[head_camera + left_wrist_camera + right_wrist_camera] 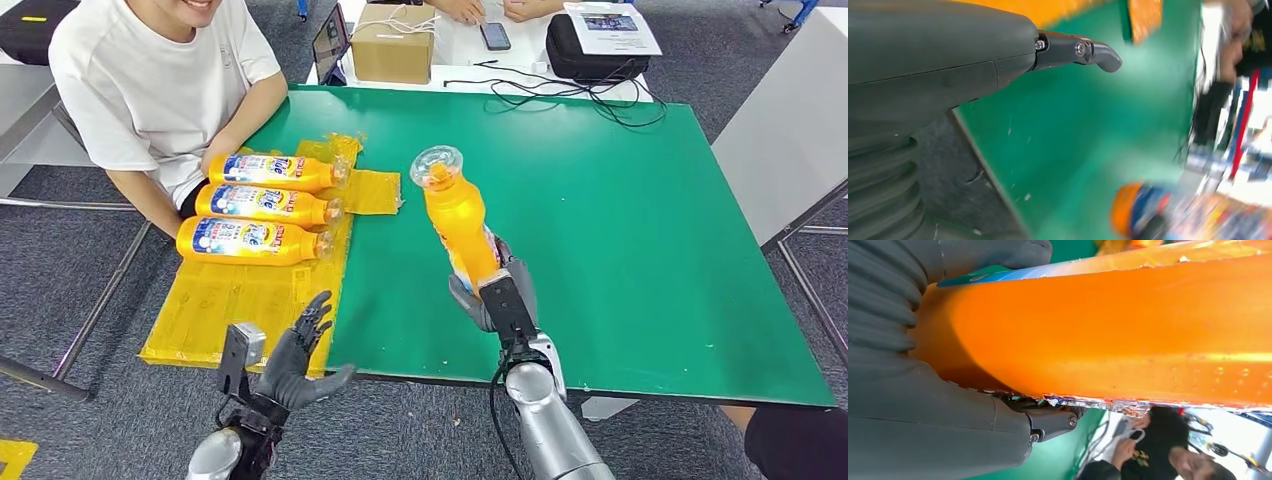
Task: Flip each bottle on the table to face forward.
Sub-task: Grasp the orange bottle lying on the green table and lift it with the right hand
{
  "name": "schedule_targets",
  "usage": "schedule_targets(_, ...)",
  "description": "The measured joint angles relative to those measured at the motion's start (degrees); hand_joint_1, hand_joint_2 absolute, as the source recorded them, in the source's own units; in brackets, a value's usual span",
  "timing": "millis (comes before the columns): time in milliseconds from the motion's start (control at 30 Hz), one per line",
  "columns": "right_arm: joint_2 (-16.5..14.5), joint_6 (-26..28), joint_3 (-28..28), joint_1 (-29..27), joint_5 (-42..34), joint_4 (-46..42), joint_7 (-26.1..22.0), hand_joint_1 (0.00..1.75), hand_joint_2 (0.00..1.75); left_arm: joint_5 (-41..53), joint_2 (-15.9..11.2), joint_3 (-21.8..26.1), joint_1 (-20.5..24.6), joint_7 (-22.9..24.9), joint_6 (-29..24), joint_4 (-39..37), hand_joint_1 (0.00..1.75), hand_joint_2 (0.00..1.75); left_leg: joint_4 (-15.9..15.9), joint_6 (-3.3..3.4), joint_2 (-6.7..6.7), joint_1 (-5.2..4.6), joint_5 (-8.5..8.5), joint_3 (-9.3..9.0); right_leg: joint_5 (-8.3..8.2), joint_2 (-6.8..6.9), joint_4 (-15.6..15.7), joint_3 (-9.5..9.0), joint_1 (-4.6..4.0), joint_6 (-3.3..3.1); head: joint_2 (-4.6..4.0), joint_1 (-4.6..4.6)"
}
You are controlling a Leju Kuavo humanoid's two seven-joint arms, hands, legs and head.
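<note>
Your left hand (300,365) hovers at the bottom left of the frame, fingers spread and holding nothing, just off the near edge of the green table (640,230). Center frame, your right hand (495,290) clamps an orange bottle (457,215), lifted off the table with its clear cap tilted away. Upper left, three labeled bottles (262,207) lie side by side on a yellow sheet (240,300), beside a seated person in white (150,80).

- A rectangular table with a green top (620,250).
- A crinkled yellow plastic sheet (240,300) lies over its left part.
- Three orange plastic bottles with blue-and-white labels (262,205) lie side by side on the sheet, caps pointing right.
</note>
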State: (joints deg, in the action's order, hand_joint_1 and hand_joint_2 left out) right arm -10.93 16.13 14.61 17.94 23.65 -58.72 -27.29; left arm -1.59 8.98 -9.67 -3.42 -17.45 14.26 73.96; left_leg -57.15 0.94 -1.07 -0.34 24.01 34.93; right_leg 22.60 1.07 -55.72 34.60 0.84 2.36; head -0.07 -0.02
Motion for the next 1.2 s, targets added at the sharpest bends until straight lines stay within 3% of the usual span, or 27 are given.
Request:
schedule_targets(267, -1.66, -4.15, 2.25, -0.24, 4.53, -0.65, -0.17, 1.75, 1.75, 8.32, -2.39, -7.87, -1.47, -4.42, -1.24, 4.53, 0.0, 1.75, 0.01, -0.02, 0.0, 0.06, -0.01, 0.0, 0.01, 0.0, -0.01, 0.03, -0.06, -0.01, 0.0, -0.01)
schedule_targets(733, -6.78, -2.51, 15.21, -3.77, 10.16, 1.82, 0.75, 1.75, 1.75, 1.64, 2.38, -6.75, -0.88, -2.76, -4.65, 6.56, 0.0, 1.75, 0.01, -0.01, 0.02, 0.03, 0.0, 0.1, 0.02, 0.02, 0.0, 0.13, -0.03, -0.01, 0.0, 0.01)
schedule_targets(1200, -6.86, -1.87, 20.18, -2.93, 8.69, 5.37, 0.5, 1.75, 1.75, -2.47, 3.31, -6.7, 0.26, -2.52, -3.5, 6.96, 0.0, 1.75, 0.01, -0.01, 0.05, 0.04, -0.02, 0.13, 0.02, 0.03, -0.01, 0.16, -0.04, -0.01, 0.0, 0.01)
